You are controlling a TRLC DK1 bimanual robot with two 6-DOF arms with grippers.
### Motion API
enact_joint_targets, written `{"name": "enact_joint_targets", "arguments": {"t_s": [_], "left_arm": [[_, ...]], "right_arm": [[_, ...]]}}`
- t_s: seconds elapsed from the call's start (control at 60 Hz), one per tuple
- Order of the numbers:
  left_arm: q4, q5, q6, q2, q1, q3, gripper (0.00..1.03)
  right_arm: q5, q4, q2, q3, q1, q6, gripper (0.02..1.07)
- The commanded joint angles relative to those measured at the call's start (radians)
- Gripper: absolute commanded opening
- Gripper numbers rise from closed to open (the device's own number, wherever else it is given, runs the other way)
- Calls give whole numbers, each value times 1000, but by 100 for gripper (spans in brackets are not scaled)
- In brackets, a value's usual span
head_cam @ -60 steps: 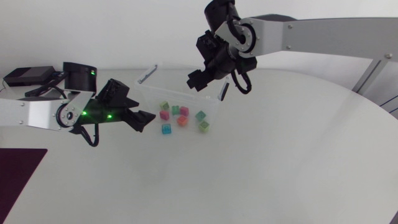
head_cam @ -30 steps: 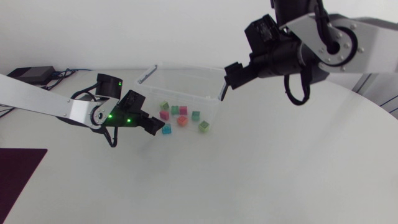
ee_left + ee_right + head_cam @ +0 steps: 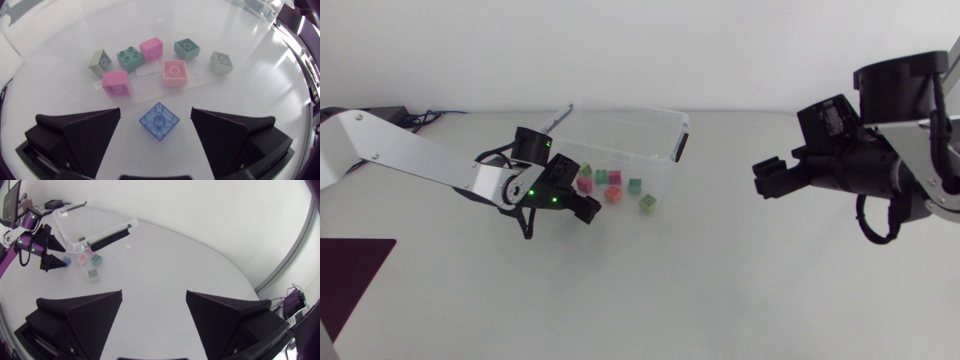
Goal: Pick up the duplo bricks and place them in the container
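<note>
A translucent blue brick lies on the table between the open fingers of my left gripper, touching neither; in the head view the left gripper covers it. Just beyond stands the clear container. Inside it lie several bricks, among them a pink one, a salmon one and a dark green one. My right gripper hangs open and empty well to the right of the container. The right wrist view also shows the container and the blue brick.
A dark mat lies at the table's front left corner. Cables sit at the back left. Bare white table spreads between the container and my right arm.
My right arm has swung from above the container far out to the right. My left gripper has moved right and now straddles the blue brick.
</note>
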Motion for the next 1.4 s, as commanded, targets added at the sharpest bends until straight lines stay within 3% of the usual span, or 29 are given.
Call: {"name": "enact_joint_targets", "arguments": {"t_s": [0.0,0.283,0.383,0.517,0.767,0.967,1.383], "left_arm": [[-1,-12,-29,44,-1,36,98],[-2,-37,-41,70,-11,45,90],[-2,-43,-43,76,-14,51,76],[-10,-54,-62,99,-14,67,35],[-90,-57,-58,85,-21,71,25],[-88,-57,-44,-64,-19,-5,25],[-107,-69,-38,-372,-13,-110,25]], "right_arm": [[-10,11,-48,-66,-12,-30,95],[-10,13,-181,-184,-17,-27,95],[-7,11,-232,-224,-31,-28,95],[-7,-1,-306,-279,-49,-34,95],[-27,-35,-447,-350,-150,-76,95],[-49,17,-620,-439,-249,-129,95],[-19,116,-852,-598,-262,-154,95]]}}
